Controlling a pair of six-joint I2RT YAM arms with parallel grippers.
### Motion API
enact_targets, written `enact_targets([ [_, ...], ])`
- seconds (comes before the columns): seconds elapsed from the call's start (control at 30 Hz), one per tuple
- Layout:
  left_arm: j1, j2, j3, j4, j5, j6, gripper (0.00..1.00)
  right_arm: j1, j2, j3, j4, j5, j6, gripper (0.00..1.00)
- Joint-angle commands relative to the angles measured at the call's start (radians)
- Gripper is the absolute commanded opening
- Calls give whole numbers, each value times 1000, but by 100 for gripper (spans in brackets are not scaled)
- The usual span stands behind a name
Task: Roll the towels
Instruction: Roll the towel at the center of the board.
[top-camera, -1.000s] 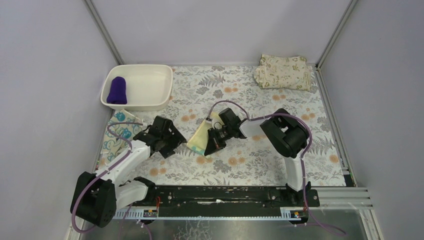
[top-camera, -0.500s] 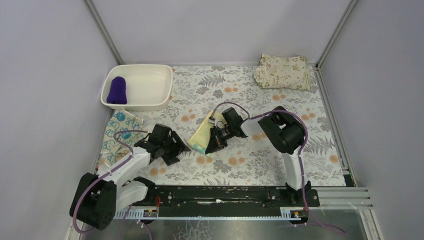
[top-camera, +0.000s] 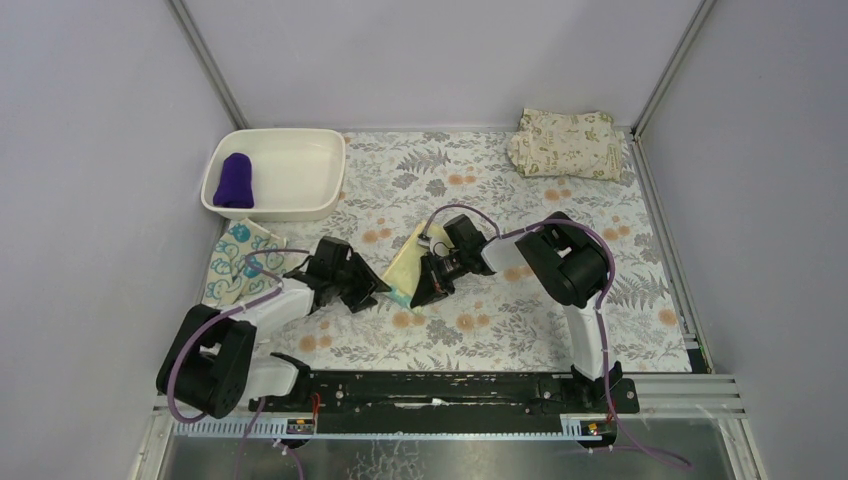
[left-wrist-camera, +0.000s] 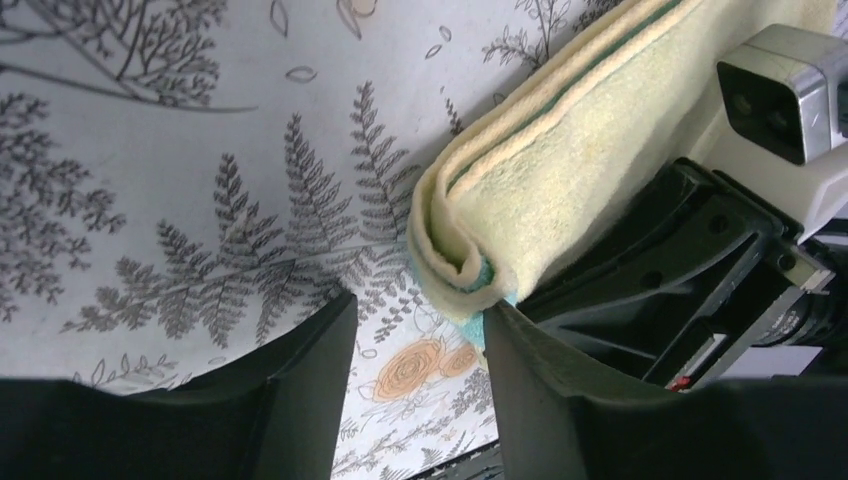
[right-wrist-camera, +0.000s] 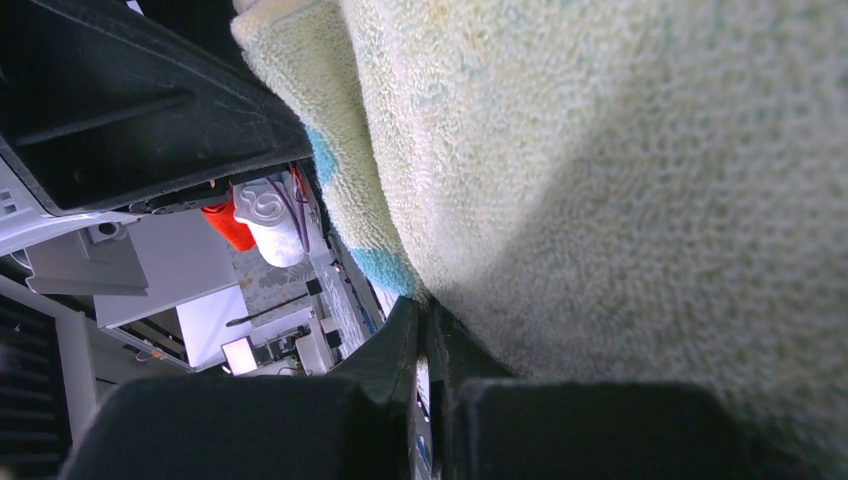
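L tool (top-camera: 372, 295) closer — spread | R tool (top-camera: 425, 286) pinching yellow towel (top-camera: 405, 267) — 1 of 3

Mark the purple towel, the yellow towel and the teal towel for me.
purple towel (top-camera: 235, 180): top external view, middle of the bundle.
yellow towel (left-wrist-camera: 570, 150): left wrist view, upper face of the fold.
teal towel (top-camera: 228, 264): top external view, centre of the cloth.

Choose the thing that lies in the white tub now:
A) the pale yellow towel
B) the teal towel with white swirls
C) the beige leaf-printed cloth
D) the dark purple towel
D: the dark purple towel lies inside the white tub, at its left end; the pale yellow towel is outside it, held by the right gripper.
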Motion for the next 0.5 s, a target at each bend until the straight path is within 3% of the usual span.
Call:
enact_targets([
  [0.0, 4, 72, 15, 34, -35, 11, 48, -4, -2, 18, -53, 55, -30, 3],
  [0.27, 0, 192, 31, 30, -43, -1, 40, -2, -71, 48, -147, 110, -95, 14],
  [0.47, 0, 250, 35, -5, -61, -6, 35, 6, -178, 81, -278, 206, -193, 35],
])
